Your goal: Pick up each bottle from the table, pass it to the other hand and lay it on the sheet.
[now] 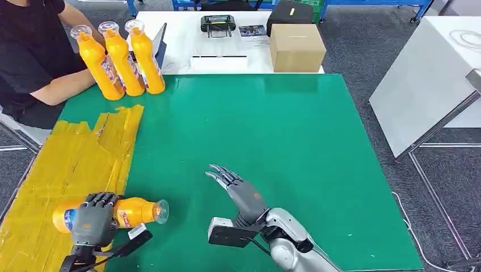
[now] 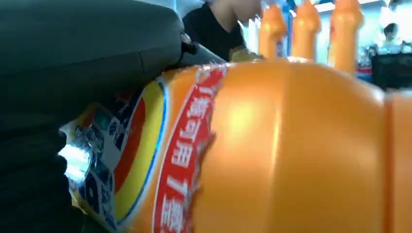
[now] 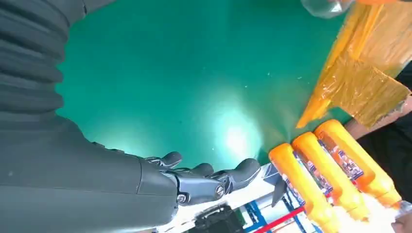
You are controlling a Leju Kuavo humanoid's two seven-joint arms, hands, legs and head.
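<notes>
I see the left hand point(image 2: 73, 73), dark, wrapped over an orange bottle point(image 2: 291, 155) with a red-banded label point(image 2: 145, 160). Three orange bottles point(image 2: 306, 29) stand blurred behind, beside a person point(image 2: 214, 24).

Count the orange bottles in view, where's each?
4. Three stand in a row at the table's far left corner by the person. One lies on its side, gripped by the left hand at the yellow sheet's edge.
</notes>
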